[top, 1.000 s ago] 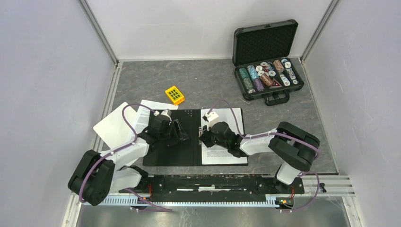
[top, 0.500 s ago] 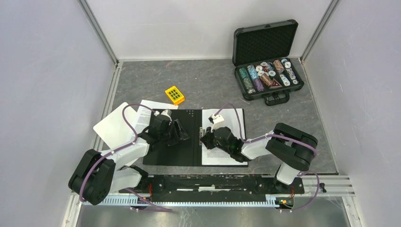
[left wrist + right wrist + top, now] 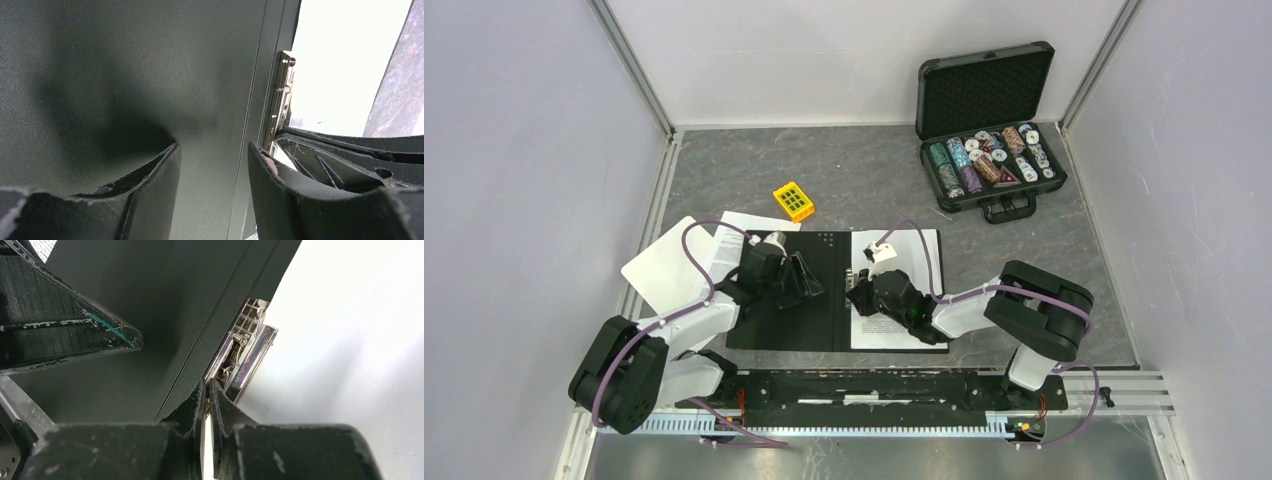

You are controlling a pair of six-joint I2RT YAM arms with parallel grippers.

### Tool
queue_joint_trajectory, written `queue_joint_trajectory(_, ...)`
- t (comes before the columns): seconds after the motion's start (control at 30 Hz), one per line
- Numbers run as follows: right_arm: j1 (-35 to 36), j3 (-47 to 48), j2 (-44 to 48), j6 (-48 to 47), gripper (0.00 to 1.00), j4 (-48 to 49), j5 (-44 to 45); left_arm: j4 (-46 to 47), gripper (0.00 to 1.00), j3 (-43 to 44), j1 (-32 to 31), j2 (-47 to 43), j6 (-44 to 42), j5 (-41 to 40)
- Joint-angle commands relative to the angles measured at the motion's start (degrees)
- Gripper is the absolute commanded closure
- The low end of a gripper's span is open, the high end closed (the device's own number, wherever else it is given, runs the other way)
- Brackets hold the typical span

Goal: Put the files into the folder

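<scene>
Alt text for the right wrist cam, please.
The right gripper, jaws closed, sits at the lower end of the metal clip along the spine of the open folder. Black inside cover lies left of the clip, a white sheet right. One finger of the left gripper shows top left.

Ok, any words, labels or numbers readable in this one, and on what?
Nothing here is legible.
Filed sheet in the folder: printed lines, too small to read.
Loose sheet left of it: printed lines, too small to read.
Poker chips: markings too small to read.
</scene>
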State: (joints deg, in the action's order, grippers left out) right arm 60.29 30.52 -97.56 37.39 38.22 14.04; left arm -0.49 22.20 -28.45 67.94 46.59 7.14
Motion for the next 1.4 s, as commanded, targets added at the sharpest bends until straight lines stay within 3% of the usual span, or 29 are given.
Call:
queue_joint_trajectory(0.0,0.5,-4.4,-1.7,-0.8,0.91,-15.6,-1.0,-4.1,0.41,-2.4,0.3,1.5,0.9,-1.5)
queue_joint_trajectory(0.23,-0.3,0.4,6.1,-5.3,0.83,-20.1,-2.0,-5.8,0.37,0.3,0.3,-0.4,0.6,0.6)
queue_joint_trajectory(0.37,-1.3,1.7,11.1,-7.5,0.72,-23.0,-2.6,-11.7,0.24,5.1,0.3,-4.1,-1.6,-1.2)
queue_joint_trajectory(0.5,-1.8,2.1,15.1,-9.1,0.66,-26.1,-4.0,-24.4,0.07,12.5,0.8,-7.0,-6.8,-10.2)
queue_joint_trajectory(0.6,-1.8,1.6,18.8,-9.9,0.51,-27.6,-5.6,-32.7,0.00,17.2,2.6,-7.5,-8.3,-16.1)
queue_joint_trajectory(0.73,-1.9,0.3,23.3,-11.2,0.27,-28.4,-7.5,-36.9,0.00,20.0,9.6,-4.9,-9.5,-16.2)
queue_joint_trajectory(0.8,-1.8,0.0,24.6,-12.4,0.18,-29.3,-8.4,-35.8,0.00,19.6,15.1,-2.0,-9.3,-12.4)
queue_joint_trajectory(0.9,-1.9,-1.0,26.0,-14.1,0.15,-30.2,-8.0,-34.3,0.00,19.6,23.8,3.5,-9.8,-7.8)
queue_joint_trajectory(1.07,-1.8,-2.4,27.4,-15.9,0.14,-30.0,-9.9,-32.9,0.00,21.0,30.9,7.5,-11.3,-5.1)
queue_joint_trajectory(1.37,-2.3,-6.3,30.8,-17.6,0.13,-29.0,-9.8,-33.1,0.00,22.3,33.8,15.1,-12.9,-7.7)
